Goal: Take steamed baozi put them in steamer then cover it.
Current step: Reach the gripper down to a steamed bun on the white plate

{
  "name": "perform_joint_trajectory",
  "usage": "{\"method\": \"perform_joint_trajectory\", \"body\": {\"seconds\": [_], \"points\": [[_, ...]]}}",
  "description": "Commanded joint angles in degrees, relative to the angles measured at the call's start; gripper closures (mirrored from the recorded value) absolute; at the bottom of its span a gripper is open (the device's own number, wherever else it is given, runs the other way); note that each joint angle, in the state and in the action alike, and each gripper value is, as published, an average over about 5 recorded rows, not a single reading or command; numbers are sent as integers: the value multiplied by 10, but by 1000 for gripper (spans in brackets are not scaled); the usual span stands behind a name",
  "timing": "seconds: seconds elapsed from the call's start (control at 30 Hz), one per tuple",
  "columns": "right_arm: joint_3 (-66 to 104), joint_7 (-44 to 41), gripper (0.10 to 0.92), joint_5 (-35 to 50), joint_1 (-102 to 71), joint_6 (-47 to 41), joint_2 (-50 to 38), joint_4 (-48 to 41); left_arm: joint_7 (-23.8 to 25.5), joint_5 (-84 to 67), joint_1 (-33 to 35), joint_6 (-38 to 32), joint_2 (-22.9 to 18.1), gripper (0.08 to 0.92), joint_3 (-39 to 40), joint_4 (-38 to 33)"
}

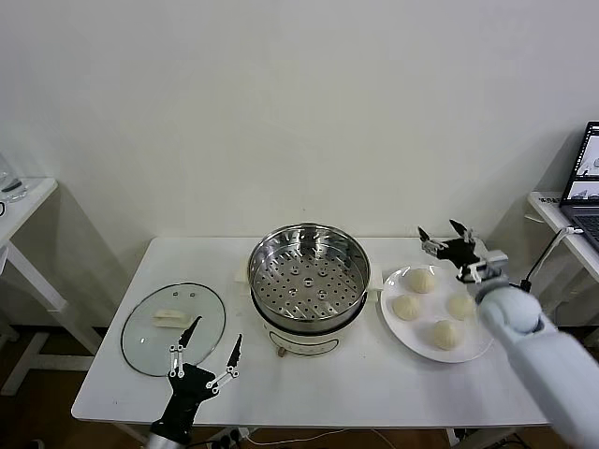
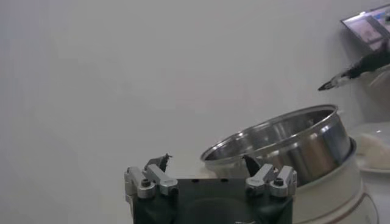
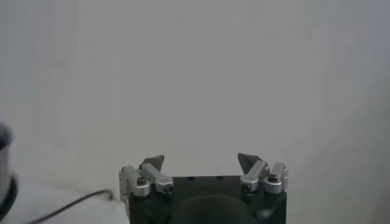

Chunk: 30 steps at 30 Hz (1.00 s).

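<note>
The steamer (image 1: 309, 276) is a shiny steel pot with a perforated tray, uncovered, at the table's middle. Several cream-white baozi (image 1: 422, 280) lie on a white plate (image 1: 393, 323) to its right. My right gripper (image 1: 440, 229) is open and empty, hovering above the plate's far edge, just behind the baozi. In the right wrist view it (image 3: 201, 159) faces only the wall. My left gripper (image 1: 217, 330) is open and empty near the front left, beside the glass lid (image 1: 150, 341). The left wrist view shows it (image 2: 207, 161) facing the steamer (image 2: 292, 146).
The glass lid with a white handle lies flat at the table's left. A laptop (image 1: 585, 178) stands on a side desk at the far right, and another white table (image 1: 19, 201) at the far left. A cable (image 3: 73, 204) hangs from the laptop's desk.
</note>
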Motion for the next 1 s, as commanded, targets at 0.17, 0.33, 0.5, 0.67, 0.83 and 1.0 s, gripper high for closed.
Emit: {"method": "perform_joint_trajectory", "body": {"seconds": [0.17,0.33,0.5,0.67,0.83,1.0], "points": [[-222,-500,203,-318,313,63,34,-294,0,0,12,0,-6,177,-4,-12],[-225,-511,203,-427,326,96,82,-335,-1,0,17,-2,-8,177,-5,-15],[-224,-488,203,-474,324,110,119,-362,-1,0,20,-3,-8,177,-6,-17],[-221,-481,203,-513,324,125,149,-390,-1,0,23,-5,-9,177,-7,-18],[-221,-470,203,-536,320,133,165,-406,-1,0,24,-8,-9,177,-7,-17],[-212,-457,203,-550,315,137,178,-425,-1,0,25,-10,-11,177,-5,-15]]}}
